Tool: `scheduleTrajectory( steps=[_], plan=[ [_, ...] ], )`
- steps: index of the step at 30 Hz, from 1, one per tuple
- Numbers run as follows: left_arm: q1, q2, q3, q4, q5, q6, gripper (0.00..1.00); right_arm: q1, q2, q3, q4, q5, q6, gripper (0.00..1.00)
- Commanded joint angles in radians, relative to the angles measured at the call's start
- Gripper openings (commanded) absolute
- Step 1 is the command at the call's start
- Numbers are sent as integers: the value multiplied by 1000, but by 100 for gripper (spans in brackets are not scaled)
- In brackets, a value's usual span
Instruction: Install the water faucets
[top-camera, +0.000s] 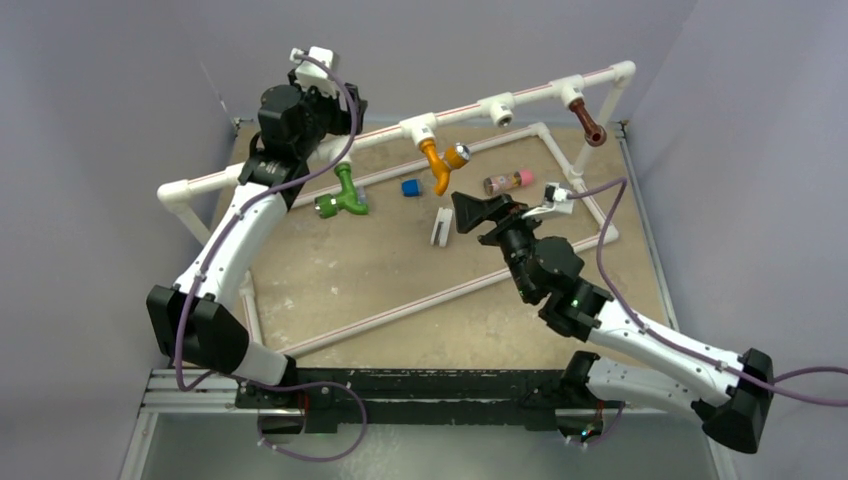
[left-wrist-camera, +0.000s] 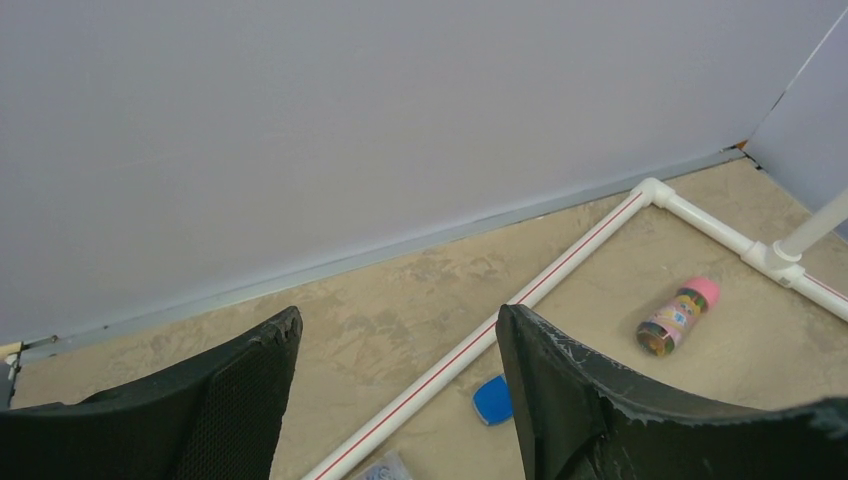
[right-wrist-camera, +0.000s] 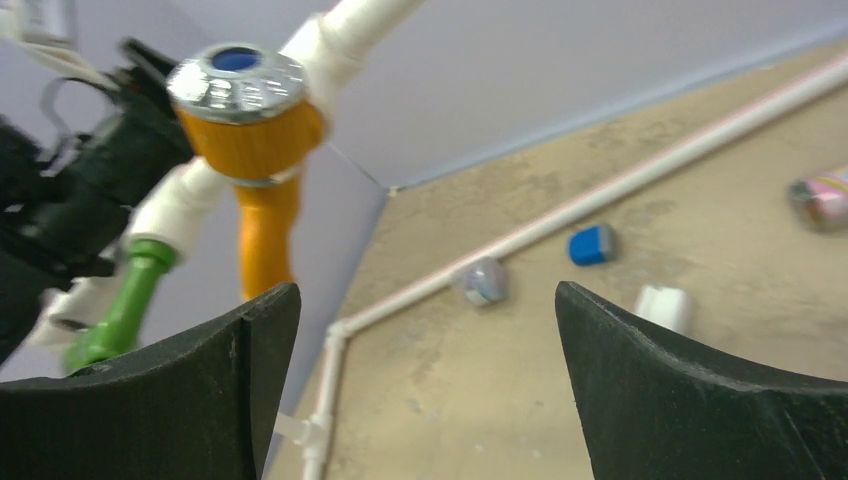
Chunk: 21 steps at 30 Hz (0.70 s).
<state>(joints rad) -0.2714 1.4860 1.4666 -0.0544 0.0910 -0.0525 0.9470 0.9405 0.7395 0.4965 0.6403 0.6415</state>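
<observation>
While the raised white plastic pipe rail is crossing the top view from lower left to upper right, the left gripper is hovering by its left stretch, black fingers spread apart with nothing between them. Just below it, the green bent-spout plastic faucet is hanging beneath the rail, its stem running upright into the pipe and its lower end turning left. Under the rail's middle, the orange bent-spout plastic faucet is hanging spout-down, its chrome-capped side branch pointing right, facing the right gripper, which is standing open and empty below the rail. Near the rail's right end, the dark brown bent-spout plastic faucet is hanging with its long axis slanting down and right.
</observation>
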Motion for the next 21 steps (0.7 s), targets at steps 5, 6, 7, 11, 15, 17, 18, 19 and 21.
scheduleTrajectory(
  steps=[5, 6, 7, 11, 15, 17, 18, 19, 21],
  plan=[
    [-35, -5, -28, -52, -60, -24, 72, -5, -96, 3, -461, 137, 61, 99],
    [-35, -6, -4, -51, -60, -25, 72, -5, -95, 7, -490, 161, 104, 99],
    [-35, -8, 18, -46, -59, -26, 72, -4, -93, 14, -543, 185, 141, 99],
    [-35, -13, 140, -46, -19, -26, 72, -4, -81, 58, -696, 239, 258, 99],
    [-35, -45, 263, -36, 17, -28, 72, -4, -64, 87, -760, 211, 277, 99],
    [-35, -74, 290, -22, 45, -41, 72, -5, -51, 98, -753, 196, 223, 99],
    [-35, -95, 295, -21, 63, -53, 72, -5, -47, 103, -749, 201, 205, 99],
    [-35, -124, 292, -22, 84, -75, 72, -4, -45, 104, -743, 200, 193, 99],
    [-35, -181, 265, -27, 138, -107, 72, -4, -43, 98, -710, 198, 167, 99]
  ],
)
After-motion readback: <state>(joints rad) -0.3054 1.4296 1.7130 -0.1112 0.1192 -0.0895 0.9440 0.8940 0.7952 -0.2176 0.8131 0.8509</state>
